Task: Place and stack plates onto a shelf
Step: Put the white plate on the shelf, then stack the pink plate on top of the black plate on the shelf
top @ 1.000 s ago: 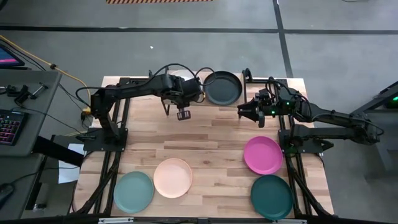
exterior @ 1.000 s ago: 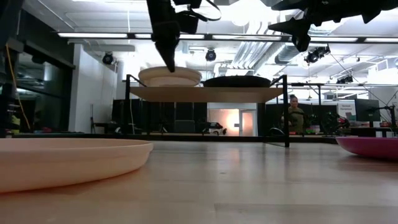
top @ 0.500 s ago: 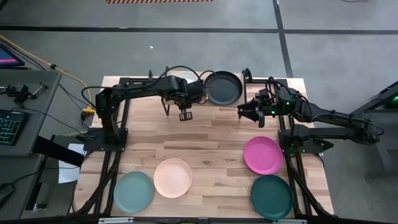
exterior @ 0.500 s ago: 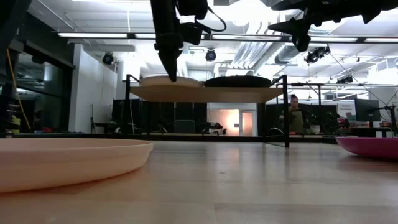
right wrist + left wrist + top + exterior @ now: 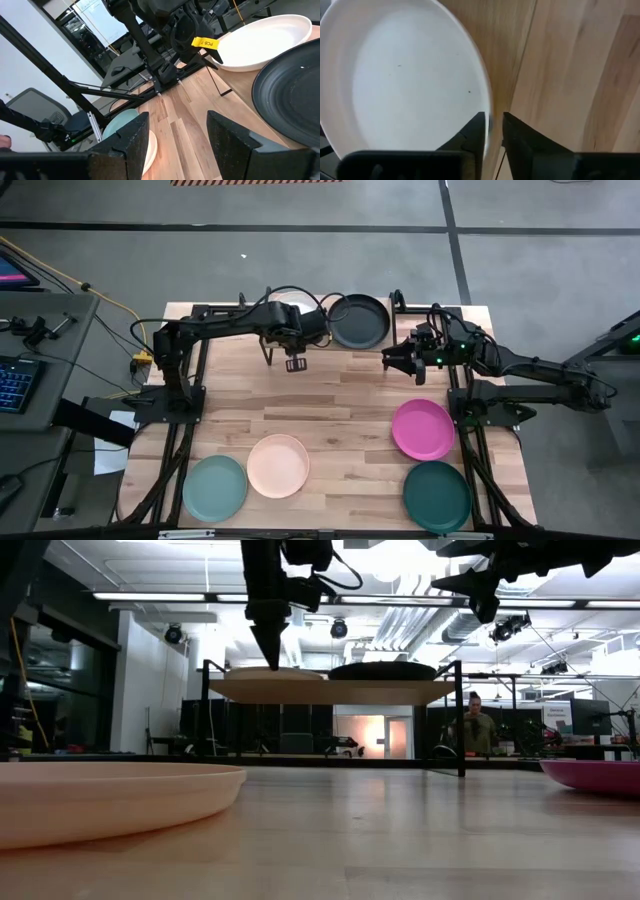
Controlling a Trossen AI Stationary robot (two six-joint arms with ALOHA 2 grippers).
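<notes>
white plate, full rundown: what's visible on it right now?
The white plate is round and shallow with a raised rim, smooth and matte like plastic, with a few tiny dark specks on its face. It lies flat on the shelf on its left half, beside the black plate; whether the two touch cannot be told. From above the left arm hides most of it. The left claw sits at its rim, one finger over the edge, the fingers nearly closed; actual contact is unclear.
</notes>
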